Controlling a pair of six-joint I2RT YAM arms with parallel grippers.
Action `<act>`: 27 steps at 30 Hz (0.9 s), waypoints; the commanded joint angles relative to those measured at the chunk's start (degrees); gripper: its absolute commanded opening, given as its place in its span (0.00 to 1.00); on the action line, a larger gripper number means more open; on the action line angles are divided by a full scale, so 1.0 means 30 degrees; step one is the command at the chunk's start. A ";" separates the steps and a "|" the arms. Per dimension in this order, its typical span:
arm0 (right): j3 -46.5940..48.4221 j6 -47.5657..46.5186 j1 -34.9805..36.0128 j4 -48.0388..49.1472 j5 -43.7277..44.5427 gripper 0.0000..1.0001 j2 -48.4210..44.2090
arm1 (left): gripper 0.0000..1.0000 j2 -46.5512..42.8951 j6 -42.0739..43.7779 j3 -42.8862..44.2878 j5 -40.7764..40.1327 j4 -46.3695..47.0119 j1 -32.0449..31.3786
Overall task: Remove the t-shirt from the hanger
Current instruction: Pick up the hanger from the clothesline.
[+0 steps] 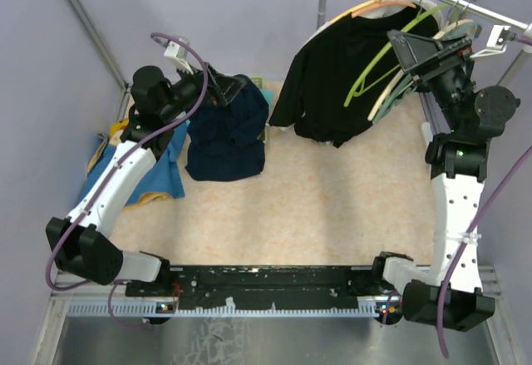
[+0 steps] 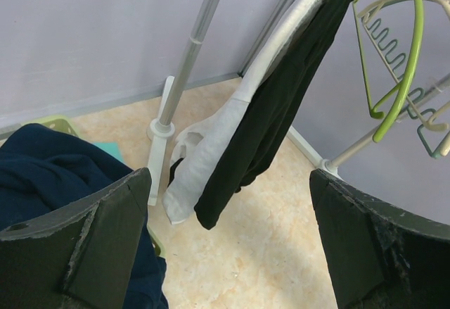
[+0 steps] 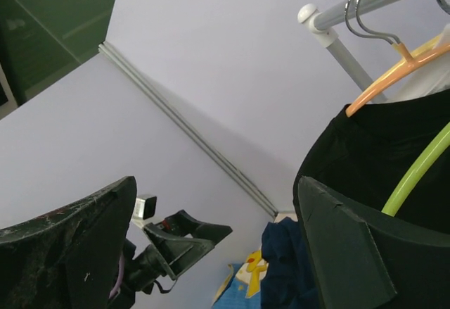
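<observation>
On rail [image 1: 478,10]: black t-shirt [image 1: 328,91] on orange hanger [image 1: 384,4] | green hanger [image 1: 384,57] just beside | table [image 1: 332,207], left side: navy garment [image 1: 226,136], blue cloth [image 1: 158,178]

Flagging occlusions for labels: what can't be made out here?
1. Top view: the hanger is mostly hidden under the t-shirt; only its top shows.
2. Top view: the right pincer overlaps the empty hangers; contact cannot be told.
3. Right wrist view: the t-shirt is cut off by the right edge and a finger.
4. Left wrist view: the navy garment is cut off by the left edge and a finger.
</observation>
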 commanded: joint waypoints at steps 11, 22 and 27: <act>0.3967 -0.2378 -0.0130 -0.5809 0.2302 0.97 0.1811 | 0.99 0.0045 0.0353 0.0810 0.0479 0.0062 -0.0036; 0.4373 -0.1154 0.0567 -0.2967 0.0976 0.97 0.3007 | 0.99 0.1246 -0.0034 0.2074 0.2417 0.2857 -0.0031; 0.4584 -0.1330 0.1088 -0.2581 0.0884 0.95 0.3264 | 1.00 0.3176 -0.0251 0.3993 0.5068 0.4844 -0.0419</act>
